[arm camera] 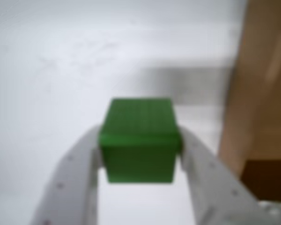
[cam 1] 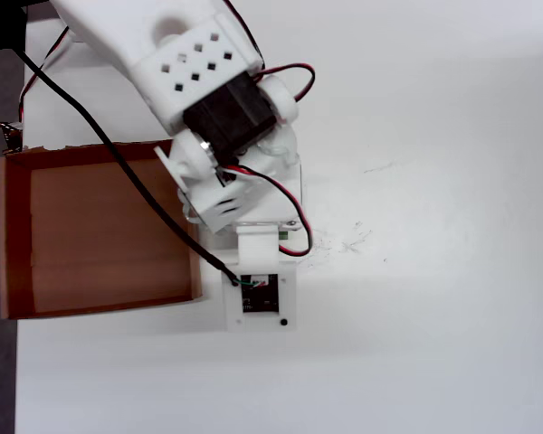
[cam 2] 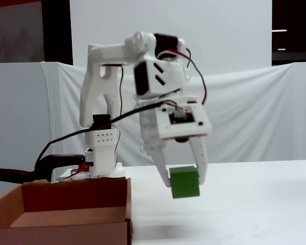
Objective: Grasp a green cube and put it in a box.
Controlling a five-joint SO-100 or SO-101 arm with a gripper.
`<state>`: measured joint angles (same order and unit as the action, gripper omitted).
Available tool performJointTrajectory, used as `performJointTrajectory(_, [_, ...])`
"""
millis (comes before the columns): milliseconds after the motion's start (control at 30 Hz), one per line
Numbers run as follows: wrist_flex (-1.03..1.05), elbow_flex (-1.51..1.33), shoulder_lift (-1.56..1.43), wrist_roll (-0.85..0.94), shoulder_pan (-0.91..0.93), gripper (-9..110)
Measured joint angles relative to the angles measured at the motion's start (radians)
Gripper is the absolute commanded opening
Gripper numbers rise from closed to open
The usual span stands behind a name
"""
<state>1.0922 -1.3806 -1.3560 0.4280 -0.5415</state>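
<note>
- Gripper (cam 2: 184,179) is clamped on the green cube (cam 2: 184,184), held clear above the white table (cam 2: 255,204), just beside the box (cam 2: 66,214) and not over it.
- Risk: only the cube's upper sides look pinched, so a fast swing could make it slip; lowering early could catch the box wall.
- Fixed view shows lift height; the overhead view hides the cube under the arm (cam 1: 208,81); the wrist view shows finger contact (arm camera: 70,178).

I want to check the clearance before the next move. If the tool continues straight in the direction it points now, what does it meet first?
The tool points down, gripping the green cube above the white table, just beside the box. Going straight on, the cube would probably reach the bare table first, not the box; depth is uncertain.
</note>
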Motion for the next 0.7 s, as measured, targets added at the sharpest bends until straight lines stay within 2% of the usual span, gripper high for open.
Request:
performJointTrajectory(367, [0.06, -0.141, -0.29, 0.229, 0.17, 15])
performJointTrajectory(700, [0.009, -0.354, -0.347, 0.371, 0.268, 14])
